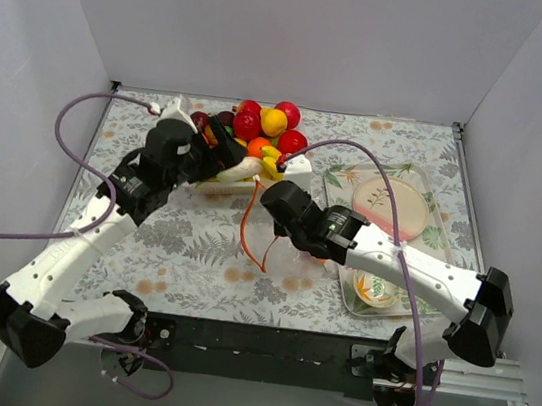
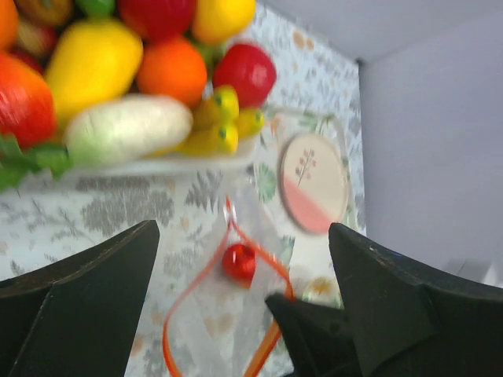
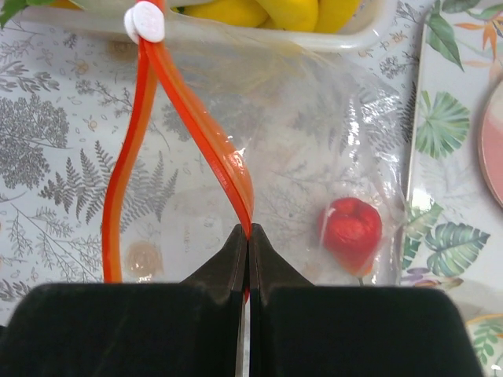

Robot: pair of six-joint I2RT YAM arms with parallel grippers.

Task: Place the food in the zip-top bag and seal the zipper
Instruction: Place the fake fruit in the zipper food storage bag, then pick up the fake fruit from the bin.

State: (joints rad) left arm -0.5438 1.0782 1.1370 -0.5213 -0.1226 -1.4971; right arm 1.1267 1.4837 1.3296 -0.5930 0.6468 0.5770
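Top external view shows our left claw [image 1: 222, 144] right at the white basket [image 1: 225, 186]. In the left wrist view its two fingers are spread wide and we hold nothing in them. Most of the food [image 1: 262, 126] sits piled in the basket: red, yellow, orange and white pieces. Just in front of the basket lies the zip-top bag [image 3: 314, 133], see-through, its mouth held up off the table. One small red toy [image 3: 352, 230] is inside it already, so we think the job has only just started. The zipper [image 3: 206, 137] is not shut. Its two orange sides meet at the little white slider [image 3: 145, 21] next to the basket, then bend apart into a loop. Our right claw [image 3: 249, 236] is squeezed tight on one orange side, partway along it, and that looks like it helps hold the mouth open. Off to the right of the basket sits a pink and cream plate [image 1: 392, 205], which is not food. Lots is left to do: we must carry the other pieces over, drop them in, then slide the zipper closed.
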